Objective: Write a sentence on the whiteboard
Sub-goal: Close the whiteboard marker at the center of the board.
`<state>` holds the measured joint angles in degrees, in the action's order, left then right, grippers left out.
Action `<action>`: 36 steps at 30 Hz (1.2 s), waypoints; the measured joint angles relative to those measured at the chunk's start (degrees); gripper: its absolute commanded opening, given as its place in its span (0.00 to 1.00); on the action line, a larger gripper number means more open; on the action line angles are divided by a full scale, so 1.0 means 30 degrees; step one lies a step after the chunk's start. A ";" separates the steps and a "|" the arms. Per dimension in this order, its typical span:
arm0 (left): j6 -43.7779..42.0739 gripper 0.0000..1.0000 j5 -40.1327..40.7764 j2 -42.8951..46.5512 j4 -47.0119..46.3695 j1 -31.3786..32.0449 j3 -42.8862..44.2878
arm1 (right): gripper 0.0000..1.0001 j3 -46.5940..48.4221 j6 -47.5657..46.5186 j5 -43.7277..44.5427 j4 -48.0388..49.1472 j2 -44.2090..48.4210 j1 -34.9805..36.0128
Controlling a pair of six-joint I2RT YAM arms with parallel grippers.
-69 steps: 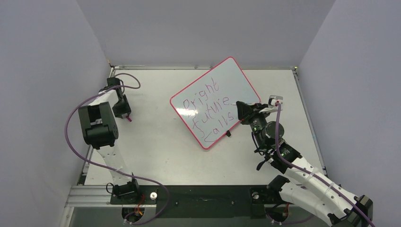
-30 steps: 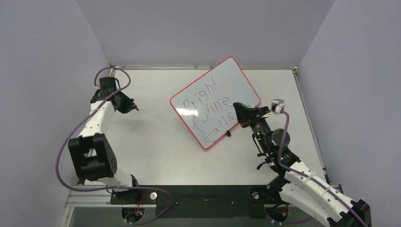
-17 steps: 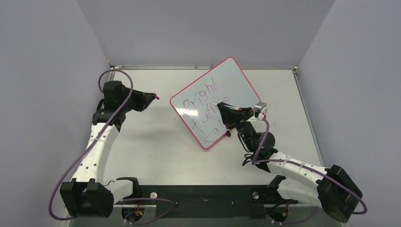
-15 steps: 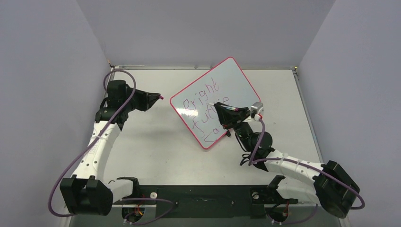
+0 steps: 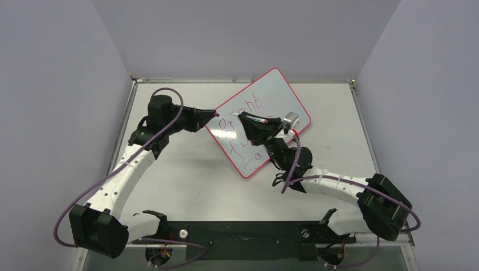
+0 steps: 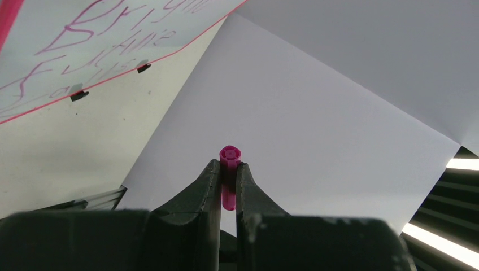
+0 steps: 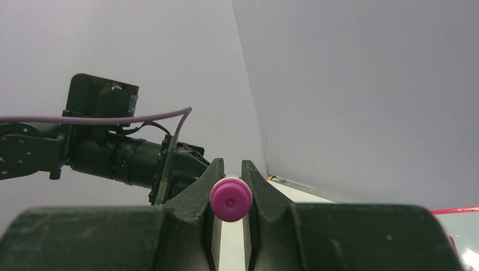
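Observation:
The whiteboard (image 5: 282,96), white with a pink-red frame, lies slanted at the back middle of the table. The sentence (image 5: 248,105) is in magenta handwriting, partly hidden by my right gripper. The board (image 6: 68,51) and writing (image 6: 113,39) also show in the left wrist view. My left gripper (image 5: 213,114) is shut on a small pink marker cap (image 6: 230,169) at the board's left edge. My right gripper (image 5: 244,118) is shut on a white marker with a magenta end (image 7: 230,199), held above the board. The two grippers point at each other, a short gap apart.
Two black clips (image 6: 79,95) sit on the board's near edge. The left arm (image 7: 113,158) fills the space ahead of the right wrist camera. Grey walls enclose the table (image 5: 181,186) on three sides. The board's red frame (image 7: 457,210) shows at the lower right of that view.
My left arm swung from the far left to the board's left edge with the cap. My right gripper moved left and up over the writing with the marker. The tips now face each other.

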<state>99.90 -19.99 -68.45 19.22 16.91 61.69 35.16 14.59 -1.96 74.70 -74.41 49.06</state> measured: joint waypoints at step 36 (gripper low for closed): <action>0.2076 0.00 -0.0073 0.0000 -0.2259 0.0831 -0.0882 | 0.00 0.1625 -0.1719 0.2382 -0.0721 -0.2987 0.1443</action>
<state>106.13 -20.21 -68.45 12.45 19.40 59.05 40.03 9.43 5.19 72.53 -83.37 53.39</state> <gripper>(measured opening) 0.055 0.108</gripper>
